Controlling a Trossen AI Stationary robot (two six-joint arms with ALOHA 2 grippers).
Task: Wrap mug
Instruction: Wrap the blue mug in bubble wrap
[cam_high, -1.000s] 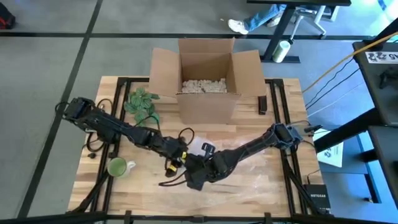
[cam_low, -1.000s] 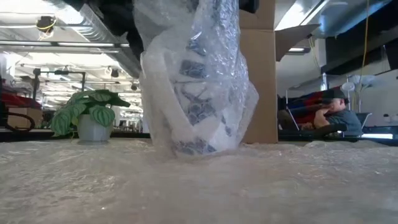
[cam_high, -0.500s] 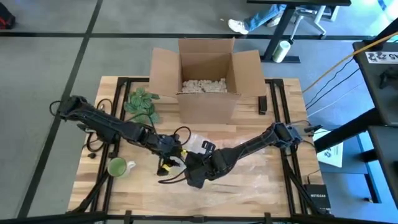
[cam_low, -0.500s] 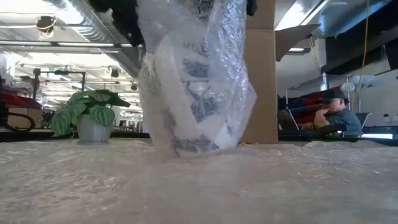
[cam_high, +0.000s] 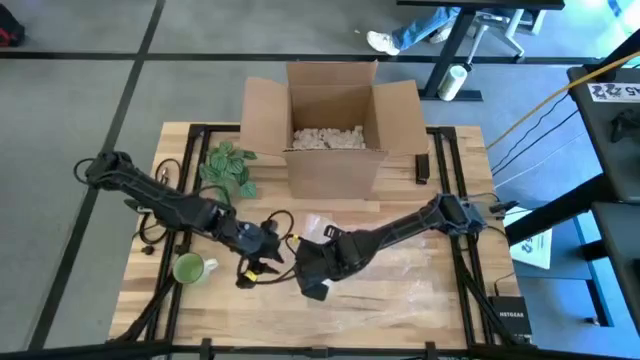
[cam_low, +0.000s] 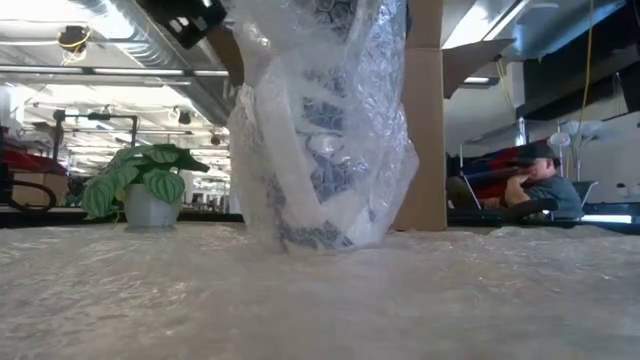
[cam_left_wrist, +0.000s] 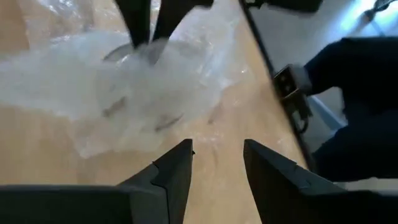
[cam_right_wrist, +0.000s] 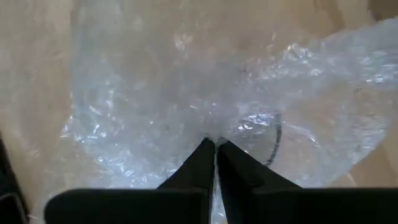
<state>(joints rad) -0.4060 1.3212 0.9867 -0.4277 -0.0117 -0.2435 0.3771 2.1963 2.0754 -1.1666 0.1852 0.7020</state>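
The mug (cam_low: 315, 160), white with a blue pattern, stands upright near the middle of the table (cam_high: 400, 305), a little toward the front edge, already shrouded in bubble wrap (cam_low: 360, 90) that rises over its top in a loose gathered peak. It looks like ceramic, so I would judge it rigid, fairly heavy for its size and breakable if tipped, while the film around it is light, limp and slick, likely to slide over the glaze rather than grip it. The safest hold is therefore on the wrap itself where it bunches above the rim, or low across the body through the film, not on a single loose flap. The right tool (cam_right_wrist: 214, 146) is pinched closed on that bunched film directly over the mug, with the rim's dark curve showing through the plastic just beyond its tips. The left tool (cam_left_wrist: 217, 155) hangs at about nine o'clock from the mug, near but apart, its fingers spread and gripping nothing, pointed at the wrapped bundle. Farther out at nine o'clock sits a green cup (cam_high: 188, 268); at about eleven o'clock a potted plant (cam_high: 230, 165); at twelve o'clock an open cardboard box (cam_high: 335, 130) with pale filler inside. More wrap spreads flat across the table toward four o'clock.
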